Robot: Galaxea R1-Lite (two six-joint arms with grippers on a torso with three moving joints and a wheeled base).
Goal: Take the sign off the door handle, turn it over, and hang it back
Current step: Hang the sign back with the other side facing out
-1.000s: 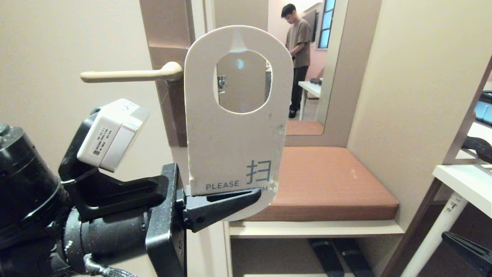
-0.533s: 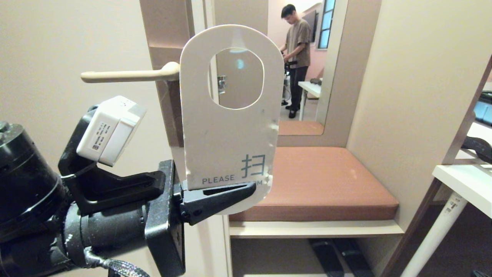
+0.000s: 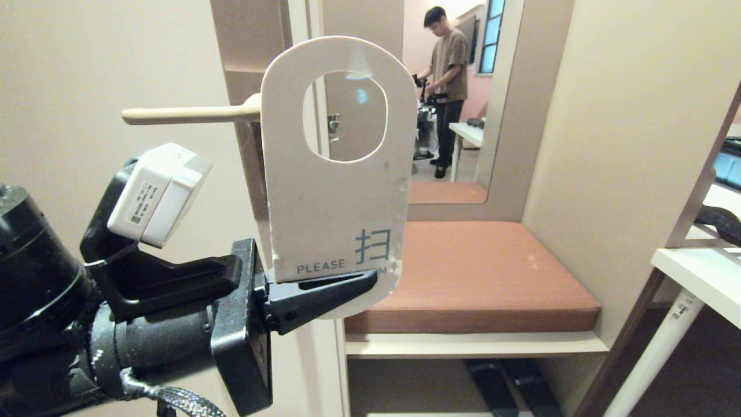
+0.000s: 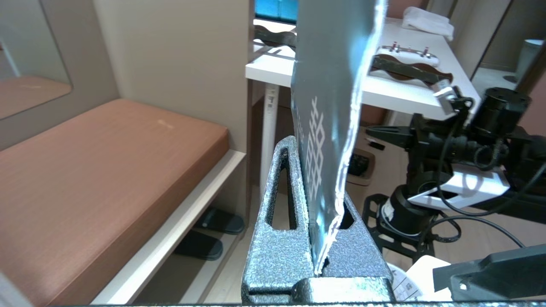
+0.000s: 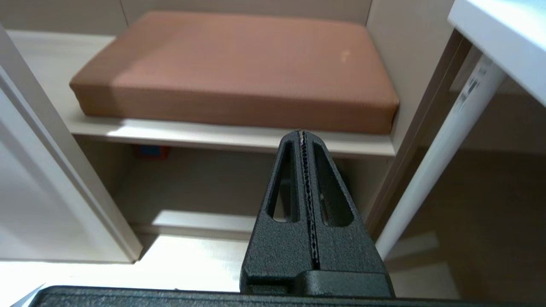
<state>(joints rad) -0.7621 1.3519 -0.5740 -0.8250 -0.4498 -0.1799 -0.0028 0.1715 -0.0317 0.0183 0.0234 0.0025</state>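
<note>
The sign (image 3: 330, 191) stands upright in the air with its white "PLEASE" face toward the head camera and its oval hole at the top. My left gripper (image 3: 370, 277) is shut on its bottom edge. In the left wrist view the sign's slate-blue face (image 4: 328, 85) rises edge-on from between the pinched fingers (image 4: 283, 204). The cream door handle (image 3: 185, 114) is a level lever on the door, just left of and behind the sign's upper edge, with its pivot end hidden by the card. My right gripper (image 5: 303, 133) is shut and empty, low over the floor.
A brown cushioned bench (image 3: 492, 272) fills the alcove right of the door, with dark slippers (image 3: 509, 385) beneath. A white desk (image 3: 700, 272) with its leg stands at far right. A person (image 3: 446, 75) stands in the room reflected behind.
My left gripper has carried the sign a little leftward, so the card now overlaps the handle's pivot end. The right arm has dropped out of the head view at the lower right.
</note>
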